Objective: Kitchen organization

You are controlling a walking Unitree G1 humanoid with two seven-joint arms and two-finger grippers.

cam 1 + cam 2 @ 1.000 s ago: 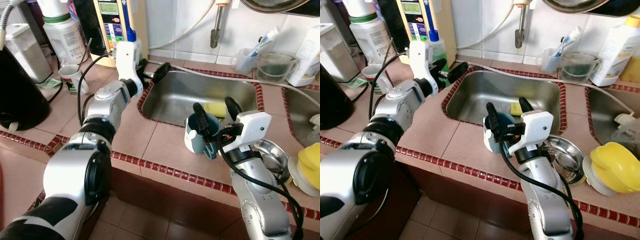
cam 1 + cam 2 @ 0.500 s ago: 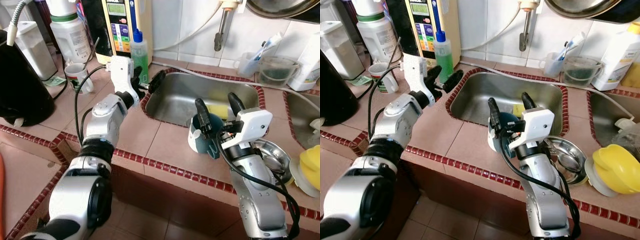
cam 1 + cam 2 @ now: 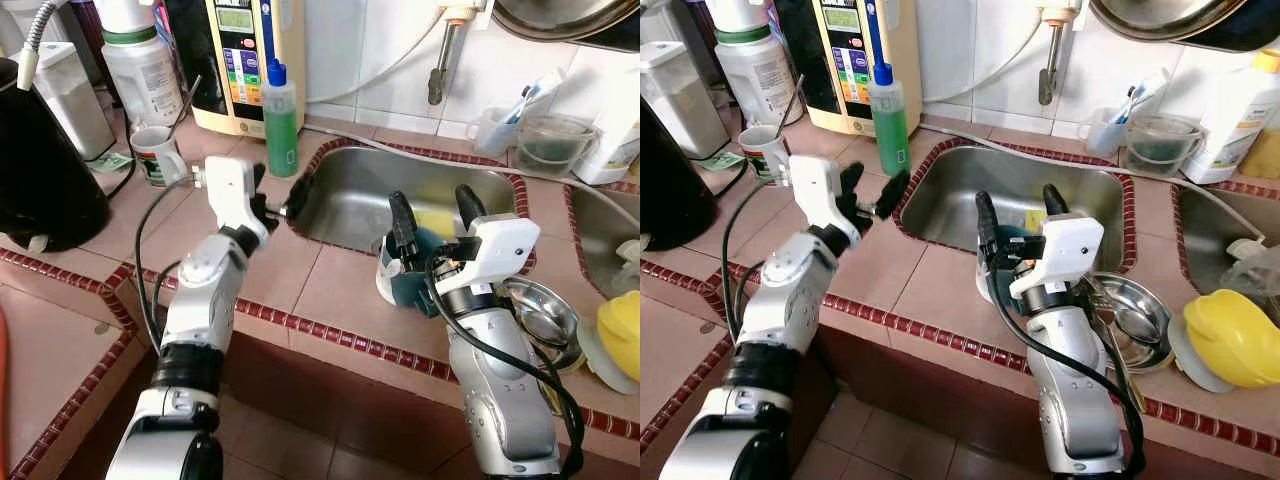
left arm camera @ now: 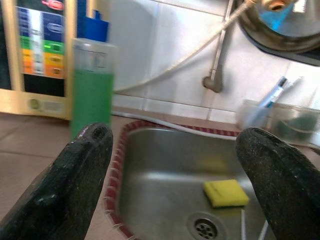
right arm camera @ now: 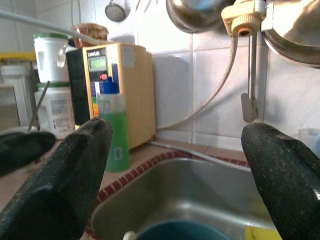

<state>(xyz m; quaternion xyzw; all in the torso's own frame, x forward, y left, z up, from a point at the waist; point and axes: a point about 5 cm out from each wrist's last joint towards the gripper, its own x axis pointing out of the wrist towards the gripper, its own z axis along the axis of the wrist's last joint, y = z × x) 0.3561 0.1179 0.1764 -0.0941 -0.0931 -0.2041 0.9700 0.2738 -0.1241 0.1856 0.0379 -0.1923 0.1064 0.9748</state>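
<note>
Eye views: right claw spread wide, above mug on desk at sink front edge, nothing clamped, likely lined up to grab it. Left claw open, empty, at sink's left edge.
Left wrist: sponge in sink, bottle beside.
Right wrist: mug rim below fingers.

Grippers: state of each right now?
Left gripper: open, empty, by the steel sink.
Right gripper: open, above the dark teal mug, not clamped.
</note>
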